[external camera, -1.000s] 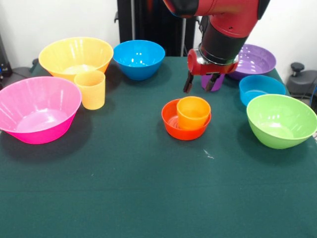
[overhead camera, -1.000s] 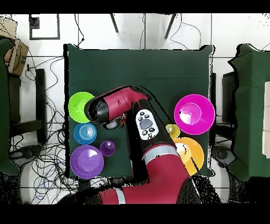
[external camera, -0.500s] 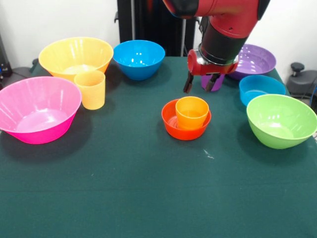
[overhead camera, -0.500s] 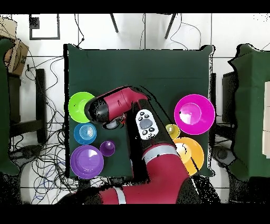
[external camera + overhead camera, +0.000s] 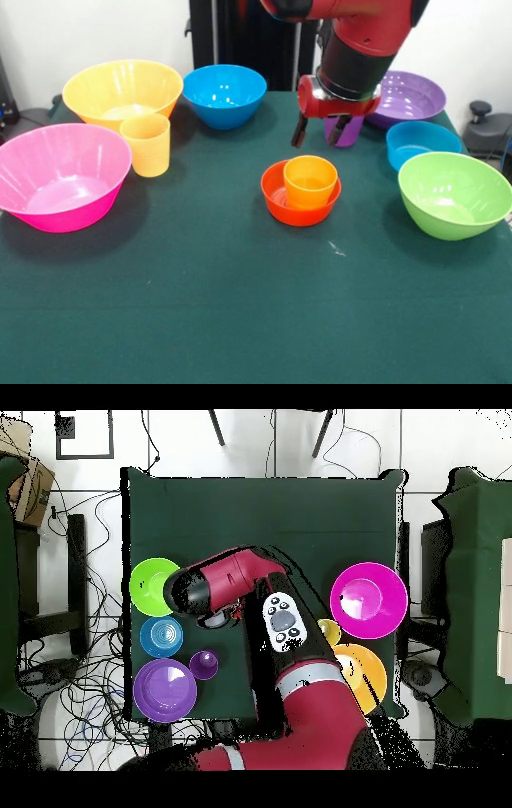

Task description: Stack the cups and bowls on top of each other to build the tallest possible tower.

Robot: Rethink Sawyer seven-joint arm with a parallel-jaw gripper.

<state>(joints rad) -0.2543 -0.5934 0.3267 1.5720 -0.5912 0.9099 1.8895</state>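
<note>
The tower stands mid-table: the orange cup (image 5: 310,182) sits upright inside the small red-orange bowl (image 5: 277,198). My gripper (image 5: 320,132) hangs open and empty just above and behind it, touching nothing. The purple cup (image 5: 345,133) stands behind the gripper, partly hidden, and shows in the overhead view (image 5: 204,664). The yellow-orange cup (image 5: 146,145) stands at the left between the big pink bowl (image 5: 32,172) and the big yellow bowl (image 5: 88,90). In the overhead view the arm (image 5: 225,581) hides the tower.
The medium blue bowl (image 5: 225,94) is at the back centre. The wide purple bowl (image 5: 416,98), small blue bowl (image 5: 422,142) and lime green bowl (image 5: 454,194) line the right side. Green cloth covers the table (image 5: 240,304).
The orange cup still sits in the red-orange bowl. The open gripper has barely moved.
</note>
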